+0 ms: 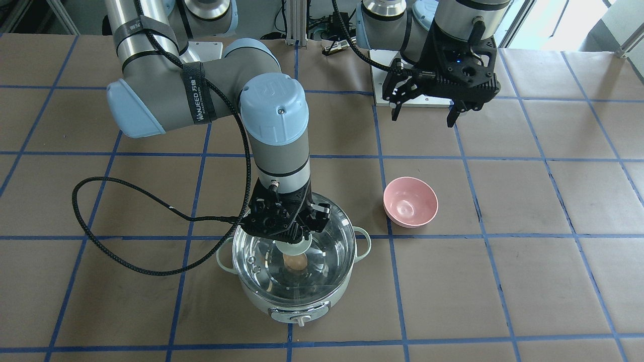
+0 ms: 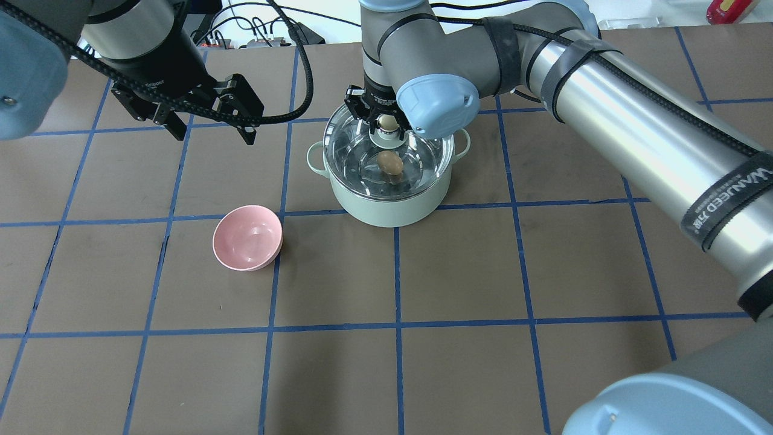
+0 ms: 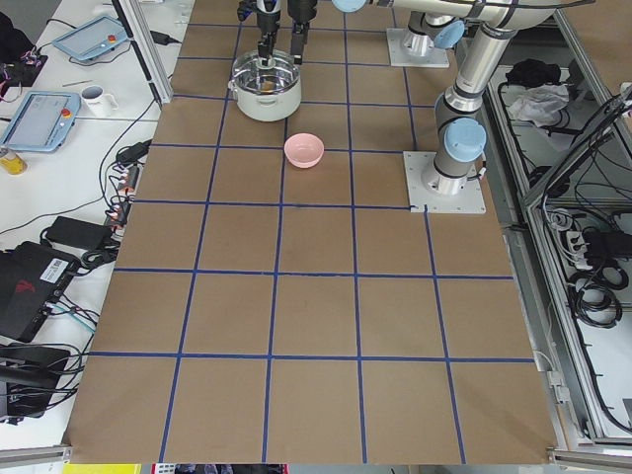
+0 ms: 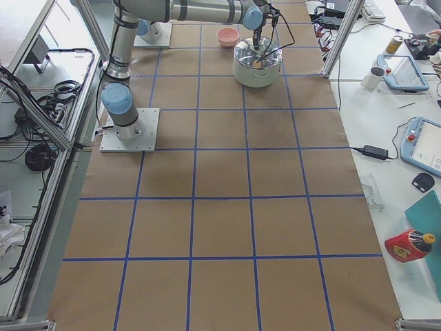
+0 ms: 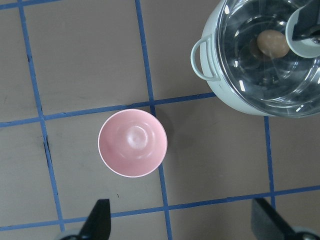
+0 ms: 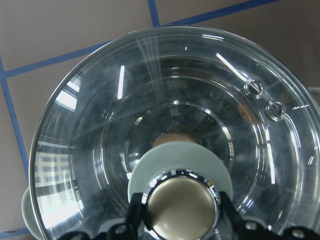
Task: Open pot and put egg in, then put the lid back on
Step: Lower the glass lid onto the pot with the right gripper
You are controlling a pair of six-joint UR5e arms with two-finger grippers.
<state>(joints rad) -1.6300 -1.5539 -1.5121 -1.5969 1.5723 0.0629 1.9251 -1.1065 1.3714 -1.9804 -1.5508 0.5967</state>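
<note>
Pot [image 2: 386,208]: round, pale mint green, two loop side handles, shiny steel inside; upright on the surface [image 2: 483,272], over a crossing of blue tape lines; control knob [image 1: 302,320] on the side turned away from the robot.
Egg [image 2: 390,162]: tan-brown, oval; inside the pot on the steel bottom, near the middle, seen through the glass.
Lid [image 1: 261,261]: round, clear glass, two small vent holes [image 6: 275,110] near the rim; spread level over the mouth of the pot, covering it edge to edge; cannot tell whether its rim sits fully down on the pot.
Lid knob [image 6: 180,197]: mint base, beige-gold cap; at the centre of the lid, above the egg.
Right pincer [image 2: 387,124]: pointing straight down, fingers clamped on the lid knob from two sides.
Left pincer [image 1: 422,118]: fingers spread apart, gripping nothing; raised above the surface, well apart from the pot; wrist view looking straight down on the pink bowl and one edge of the pot.
Pink bowl [image 2: 247,237]: small, glossy, upright, mouth up; on the surface near the pot, on the robot's left of it, not touching it.
Cable [image 1: 151,274]: black, braided; running from the right wrist in a wide loop beside the pot.
Surface: brown paper, marked into squares with blue tape.
</note>
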